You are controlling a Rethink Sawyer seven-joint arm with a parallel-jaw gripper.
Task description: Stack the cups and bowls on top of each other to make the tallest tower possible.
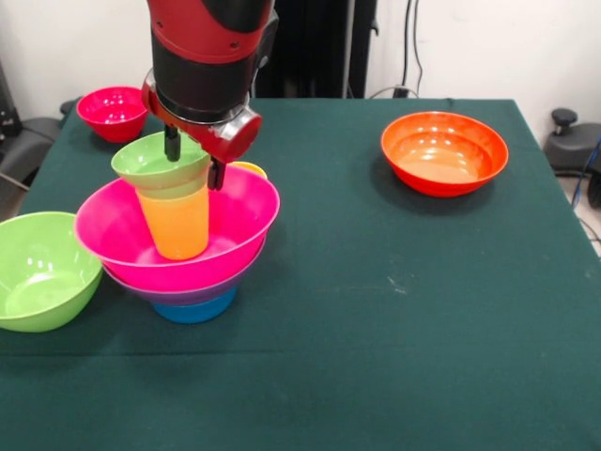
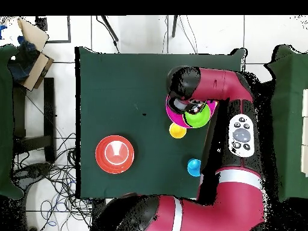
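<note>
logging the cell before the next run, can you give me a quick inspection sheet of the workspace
surface: dark green cloth table, bare at the front.
job's things: tower of pink bowl on purple and blue bowls; orange-yellow cup upright in it, small green bowl on top. Lime bowl, red bowl, orange bowl apart.
clutter: nothing seen.
grippers: gripper straddles the small green bowl's rim.
cables: wires on the floor.
surroundings: cardboard box beside the table.
</note>
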